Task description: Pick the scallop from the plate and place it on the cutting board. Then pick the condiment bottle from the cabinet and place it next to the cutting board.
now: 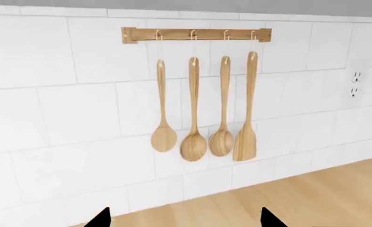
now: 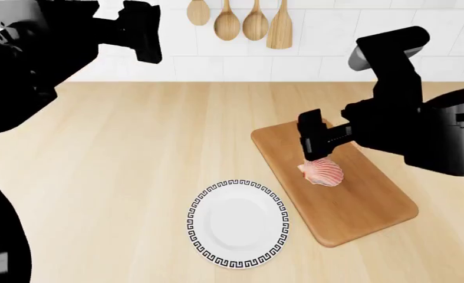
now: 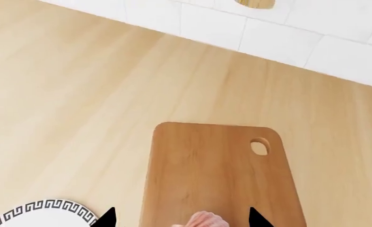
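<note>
Two arms: both black, the left raised at the head view's left near the wall, the right reaching over the board
Right gripper [image 2: 316, 154]: just above the small pink-and-white ribbed fan-shaped scallop [image 2: 323, 171]; in its wrist view the two dark fingertips [image 3: 106, 218] stand apart with the shell's top edge between them, and whether they touch the shell I cannot tell
Scallop: lying on the rectangular medium-brown wooden cutting board [image 2: 369, 203], near its middle, toward the end with the small hole
Cutting board: flat on the pale wooden countertop [image 2: 121, 171], set at an angle, one long edge just beside the plate
Plate: round white plate with a black Greek-key rim [image 2: 274, 200], bare, on the countertop
Left gripper [image 1: 186, 218]: jaws apart, only the two tips visible, facing the white tiled wall [image 1: 59, 109]
Wall rack: wooden rail [image 1: 196, 34] with four wooden utensils [image 1: 193, 142] hanging from hooks
Condiment bottle: not in any view
</note>
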Controlling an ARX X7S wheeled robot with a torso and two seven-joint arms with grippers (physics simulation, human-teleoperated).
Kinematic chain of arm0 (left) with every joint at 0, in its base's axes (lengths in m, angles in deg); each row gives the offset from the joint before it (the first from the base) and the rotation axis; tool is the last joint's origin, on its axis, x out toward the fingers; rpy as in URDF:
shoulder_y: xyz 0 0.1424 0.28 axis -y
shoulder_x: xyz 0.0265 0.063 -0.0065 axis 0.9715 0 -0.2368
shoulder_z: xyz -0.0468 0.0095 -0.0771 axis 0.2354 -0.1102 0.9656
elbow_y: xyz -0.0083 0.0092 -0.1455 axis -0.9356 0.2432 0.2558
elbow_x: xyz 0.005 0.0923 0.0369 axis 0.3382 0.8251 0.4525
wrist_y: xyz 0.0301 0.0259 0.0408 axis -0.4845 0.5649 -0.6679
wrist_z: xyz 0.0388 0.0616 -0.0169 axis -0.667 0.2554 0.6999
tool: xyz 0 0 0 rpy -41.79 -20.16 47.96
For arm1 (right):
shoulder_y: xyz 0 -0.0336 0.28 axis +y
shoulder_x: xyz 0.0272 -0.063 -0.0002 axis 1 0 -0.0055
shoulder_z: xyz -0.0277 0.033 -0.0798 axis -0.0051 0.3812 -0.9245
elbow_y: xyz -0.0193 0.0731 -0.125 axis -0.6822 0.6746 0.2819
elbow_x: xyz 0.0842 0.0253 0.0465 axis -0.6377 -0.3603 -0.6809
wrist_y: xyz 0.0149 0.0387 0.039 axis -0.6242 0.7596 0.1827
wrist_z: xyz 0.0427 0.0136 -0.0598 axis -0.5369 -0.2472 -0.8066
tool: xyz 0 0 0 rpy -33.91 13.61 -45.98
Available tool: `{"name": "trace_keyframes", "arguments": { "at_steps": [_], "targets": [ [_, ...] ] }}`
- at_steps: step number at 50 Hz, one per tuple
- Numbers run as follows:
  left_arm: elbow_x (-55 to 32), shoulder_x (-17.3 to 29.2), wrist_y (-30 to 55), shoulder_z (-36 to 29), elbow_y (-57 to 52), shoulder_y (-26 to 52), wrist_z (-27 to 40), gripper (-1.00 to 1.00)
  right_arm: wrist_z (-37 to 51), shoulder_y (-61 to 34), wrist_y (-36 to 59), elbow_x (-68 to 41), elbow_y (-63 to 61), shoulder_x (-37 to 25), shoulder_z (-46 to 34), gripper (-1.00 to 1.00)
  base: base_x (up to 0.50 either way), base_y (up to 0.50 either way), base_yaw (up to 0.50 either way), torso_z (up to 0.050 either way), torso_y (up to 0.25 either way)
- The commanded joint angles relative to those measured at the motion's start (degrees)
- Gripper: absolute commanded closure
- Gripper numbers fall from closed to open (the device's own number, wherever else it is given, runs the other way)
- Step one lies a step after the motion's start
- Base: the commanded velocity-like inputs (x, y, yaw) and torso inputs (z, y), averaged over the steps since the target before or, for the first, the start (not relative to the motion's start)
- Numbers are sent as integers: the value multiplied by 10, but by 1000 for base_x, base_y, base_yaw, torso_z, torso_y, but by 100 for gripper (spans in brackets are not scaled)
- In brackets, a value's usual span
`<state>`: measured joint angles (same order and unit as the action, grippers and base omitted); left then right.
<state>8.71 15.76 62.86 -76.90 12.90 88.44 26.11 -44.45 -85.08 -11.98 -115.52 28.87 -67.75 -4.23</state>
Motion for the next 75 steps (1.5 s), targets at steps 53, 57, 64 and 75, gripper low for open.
{"name": "trace_keyframes", "arguments": {
  "at_steps": [53, 57, 64, 75],
  "targets": [
    [-209, -49, 26, 111, -106, 75, 163, -100, 0, -59, -178, 188, -130, 21, 90, -100, 0, 0, 0, 0, 0],
    [-223, -49, 30, 113, -104, 77, 178, -100, 7, -67, -188, 205, -153, 21, 96, -100, 0, 0, 0, 0, 0],
    [-232, -46, 26, 109, -102, 77, 187, -100, 13, -89, -194, 239, -178, 31, 95, -100, 0, 0, 0, 0, 0],
    [-244, -39, 19, 105, -100, 75, 196, -100, 16, -130, -195, 291, -201, 45, 89, -100, 0, 0, 0, 0, 0]
  ]
}}
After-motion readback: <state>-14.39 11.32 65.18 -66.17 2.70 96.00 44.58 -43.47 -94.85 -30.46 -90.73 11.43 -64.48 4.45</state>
